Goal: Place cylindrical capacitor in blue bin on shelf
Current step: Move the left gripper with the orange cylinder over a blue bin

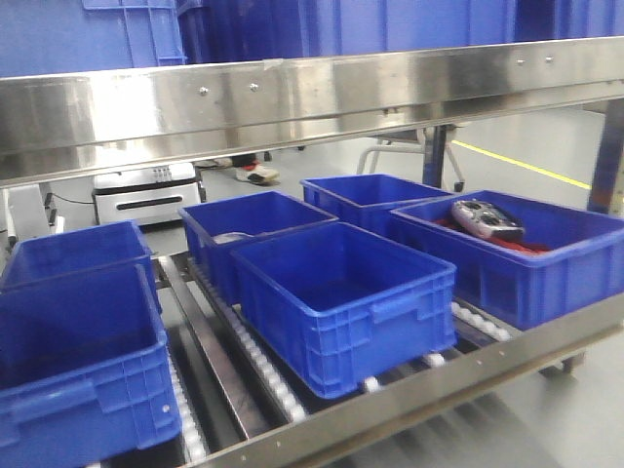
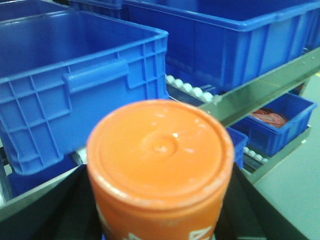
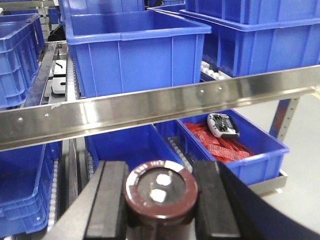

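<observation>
Now the capacitor (image 3: 160,187) sits tight between the fingers (image 3: 107,200) of the right gripper (image 3: 161,197), in front of the shelf (image 3: 165,102) edge, not in a bin (image 3: 135,60) yet. The left gripper (image 2: 160,210) hugs an orange can (image 2: 160,150). Reaching a bin and letting go are not done.
</observation>
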`<state>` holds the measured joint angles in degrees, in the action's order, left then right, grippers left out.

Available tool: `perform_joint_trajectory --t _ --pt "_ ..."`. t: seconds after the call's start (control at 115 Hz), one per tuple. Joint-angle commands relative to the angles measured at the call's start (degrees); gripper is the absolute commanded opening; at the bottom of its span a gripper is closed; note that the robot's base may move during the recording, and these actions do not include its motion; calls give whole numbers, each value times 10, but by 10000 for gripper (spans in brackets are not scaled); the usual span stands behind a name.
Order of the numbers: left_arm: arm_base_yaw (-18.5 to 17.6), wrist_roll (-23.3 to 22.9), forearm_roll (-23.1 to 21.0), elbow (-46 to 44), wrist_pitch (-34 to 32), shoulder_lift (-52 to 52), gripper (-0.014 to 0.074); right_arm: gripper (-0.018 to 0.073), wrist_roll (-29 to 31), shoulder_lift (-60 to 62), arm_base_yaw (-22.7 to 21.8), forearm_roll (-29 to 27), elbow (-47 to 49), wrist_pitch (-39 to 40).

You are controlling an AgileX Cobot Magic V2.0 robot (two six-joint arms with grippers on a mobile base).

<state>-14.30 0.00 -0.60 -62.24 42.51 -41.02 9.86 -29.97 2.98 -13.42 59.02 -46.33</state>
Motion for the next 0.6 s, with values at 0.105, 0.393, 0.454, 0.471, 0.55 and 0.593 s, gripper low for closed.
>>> perform_joint_trajectory --t 0.105,0.393,0.454,0.471,0.55,0.593 --pt "-2 0 -2 -2 -15 0 -111 -162 3 4 0 1 3 17" --pt "-2 0 -2 -2 -15 0 -111 -162 3 4 0 1 3 17" --pt "-2 0 -2 -2 -15 0 -111 -162 3 4 0 1 3 17" --pt "-2 0 -2 -2 -15 0 -111 -162 3 4 0 1 3 17" --pt "-2 0 -2 -2 -15 0 -111 -162 3 4 0 1 3 17" --pt "-2 0 -2 -2 -15 0 -111 -162 3 4 0 1 3 17"
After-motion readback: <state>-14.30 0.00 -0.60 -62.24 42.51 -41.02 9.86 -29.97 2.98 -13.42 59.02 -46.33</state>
